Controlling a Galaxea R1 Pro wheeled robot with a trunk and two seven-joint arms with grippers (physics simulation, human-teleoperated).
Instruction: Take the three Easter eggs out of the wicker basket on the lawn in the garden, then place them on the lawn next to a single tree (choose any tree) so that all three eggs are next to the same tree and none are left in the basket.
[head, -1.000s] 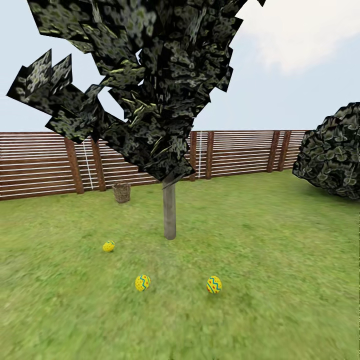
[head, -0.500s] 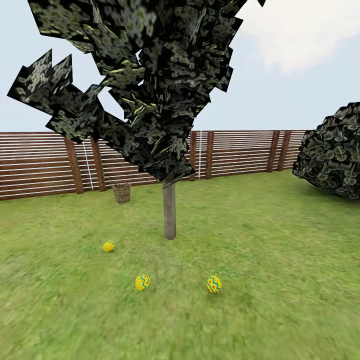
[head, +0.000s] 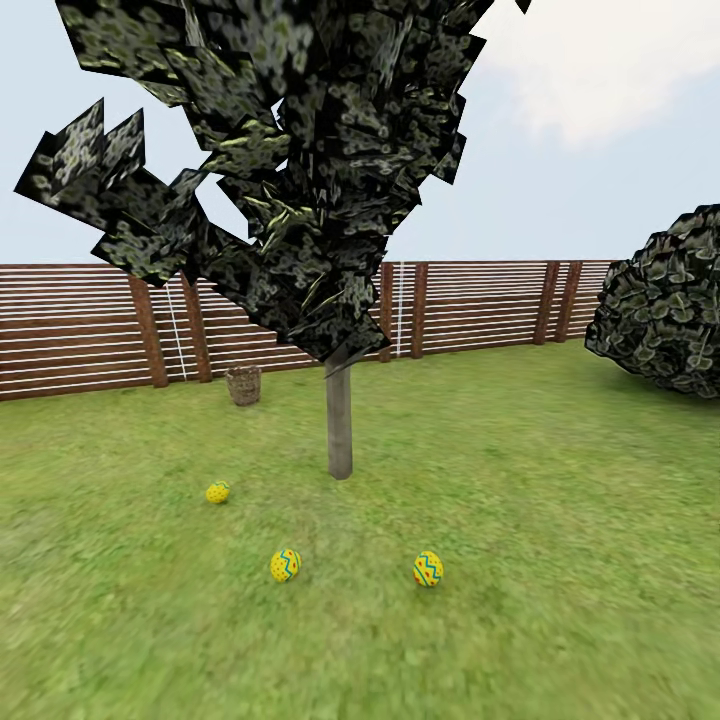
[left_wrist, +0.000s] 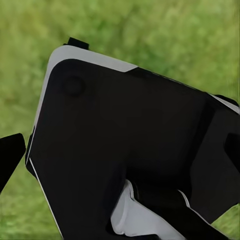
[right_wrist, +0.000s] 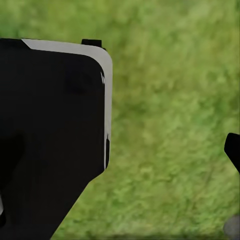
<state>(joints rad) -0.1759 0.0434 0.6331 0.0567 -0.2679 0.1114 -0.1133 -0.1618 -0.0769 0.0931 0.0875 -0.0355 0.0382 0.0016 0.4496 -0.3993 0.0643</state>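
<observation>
Three yellow eggs with blue zigzags are lying on the lawn (head: 560, 500) before one tree (head: 339, 420): a far left egg (head: 218, 492), a middle egg (head: 285, 565) and a right egg (head: 428, 569). One basket (head: 243, 385) is standing by the fence (head: 80, 330). One bush (head: 665, 300) is being seen rightmost. The jaws are standing open.

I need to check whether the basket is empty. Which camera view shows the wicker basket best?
The head view: the wicker basket stands upright on the lawn by the fence, though too far away to see inside. Both wrist views show grass and black robot parts, not the basket.
</observation>
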